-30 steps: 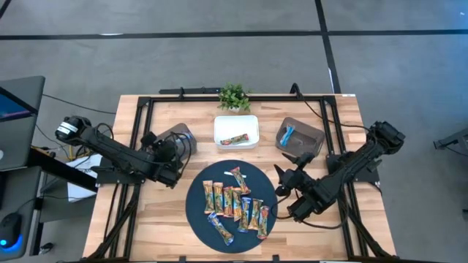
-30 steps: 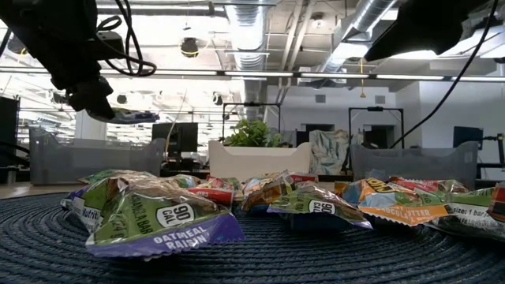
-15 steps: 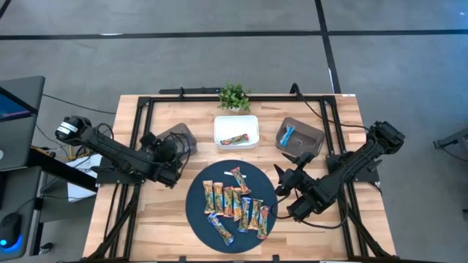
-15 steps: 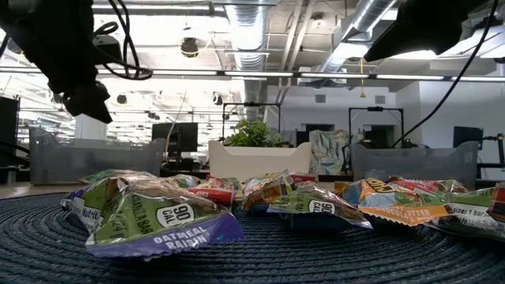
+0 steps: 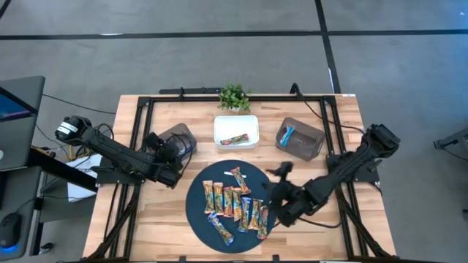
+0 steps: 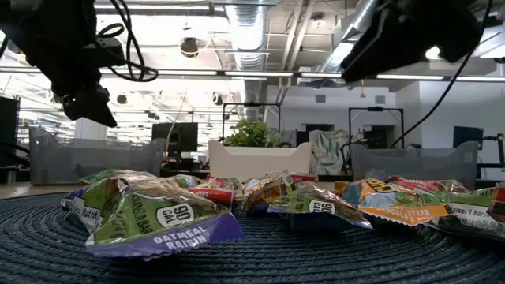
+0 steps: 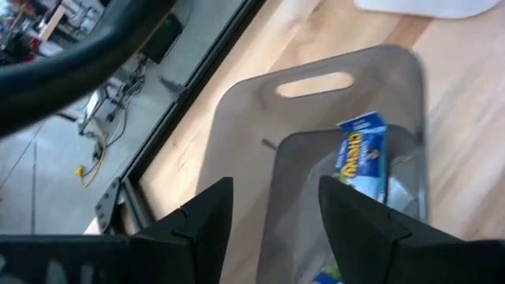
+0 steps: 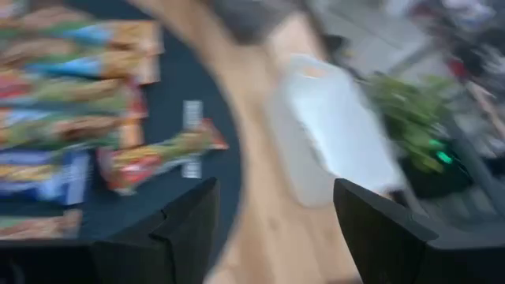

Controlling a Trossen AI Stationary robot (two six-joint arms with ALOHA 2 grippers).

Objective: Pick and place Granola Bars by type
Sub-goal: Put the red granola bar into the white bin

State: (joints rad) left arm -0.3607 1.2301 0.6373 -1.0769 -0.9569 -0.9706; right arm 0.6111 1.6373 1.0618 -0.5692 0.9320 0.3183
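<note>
— Where the lot was logged, what was recorded at centre frame?

— Granola Bars (image 5: 235, 204), about ten, were listed in a row on a dark round mat (image 5: 196, 208), lower centre of the high view. One more bar was noted in the white tray (image 5: 236, 131) at upper centre, below the potted plant (image 5: 233, 96); a blue-wrapped one was noted in the grey bin (image 5: 300, 137) at centre right.

— And the arms?

— The left gripper (image 5: 178, 148) was entered at centre left, over a second grey bin (image 7: 339, 158) in which a blue wrapper was seen; its jaws were parted and nothing was held. The right gripper (image 5: 274, 191) was entered at the mat's right edge, beside the bars, blurred; its fingers (image 8: 186, 229) were shown spread apart, with nothing between them.
</note>
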